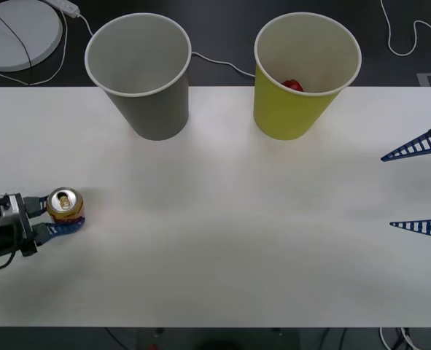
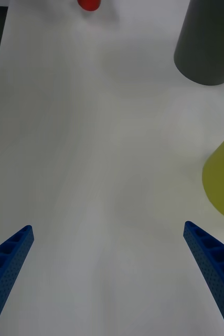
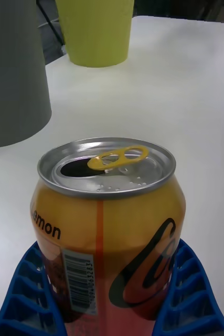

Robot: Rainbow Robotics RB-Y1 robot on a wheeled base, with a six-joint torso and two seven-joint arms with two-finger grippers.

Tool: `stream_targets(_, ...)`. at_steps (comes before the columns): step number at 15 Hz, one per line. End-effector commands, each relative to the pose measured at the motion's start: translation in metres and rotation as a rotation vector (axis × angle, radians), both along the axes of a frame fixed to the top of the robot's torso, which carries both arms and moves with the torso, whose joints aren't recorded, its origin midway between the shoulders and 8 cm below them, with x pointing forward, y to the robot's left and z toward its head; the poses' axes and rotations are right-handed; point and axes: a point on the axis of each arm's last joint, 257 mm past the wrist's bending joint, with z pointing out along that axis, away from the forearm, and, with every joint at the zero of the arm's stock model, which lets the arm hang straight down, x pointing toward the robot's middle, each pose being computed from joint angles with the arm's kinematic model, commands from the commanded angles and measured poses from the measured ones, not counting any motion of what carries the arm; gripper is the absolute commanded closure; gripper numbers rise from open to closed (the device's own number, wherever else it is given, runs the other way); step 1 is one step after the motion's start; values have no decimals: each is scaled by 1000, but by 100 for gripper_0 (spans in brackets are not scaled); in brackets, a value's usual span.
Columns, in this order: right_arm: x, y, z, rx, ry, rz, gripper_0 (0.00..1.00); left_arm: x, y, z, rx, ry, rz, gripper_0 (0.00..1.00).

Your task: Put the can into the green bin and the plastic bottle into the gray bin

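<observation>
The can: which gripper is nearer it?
Left. The left gripper has its fingers around the can; the right gripper waits open across the table.

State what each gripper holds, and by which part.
The left gripper holds the can upright on the table, fingers clasping its lower sides. The right gripper is open, holding nothing.
</observation>
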Motion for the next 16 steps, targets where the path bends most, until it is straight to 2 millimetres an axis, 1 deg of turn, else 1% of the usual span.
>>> stream_targets(1,0,0,0,0,0,0,0,-4,9,12,61,62,-33,100)
stream_targets(4,0,0,0,0,0,0,0,-1,22,29,170,101,-59,100)
stream_targets(7,0,0,0,0,0,0,0,4,25,50,237,130,-63,100)
stream_targets(10,0,0,0,0,0,0,0,6,21,78,301,168,-72,100)
stream_targets(12,0,0,0,0,0,0,0,1,17,97,324,217,-74,100)
stream_targets(14,0,0,0,0,0,0,0,-5,10,118,344,253,-80,100)
stream_targets(16,0,0,0,0,0,0,0,-11,-2,137,381,287,-69,99)
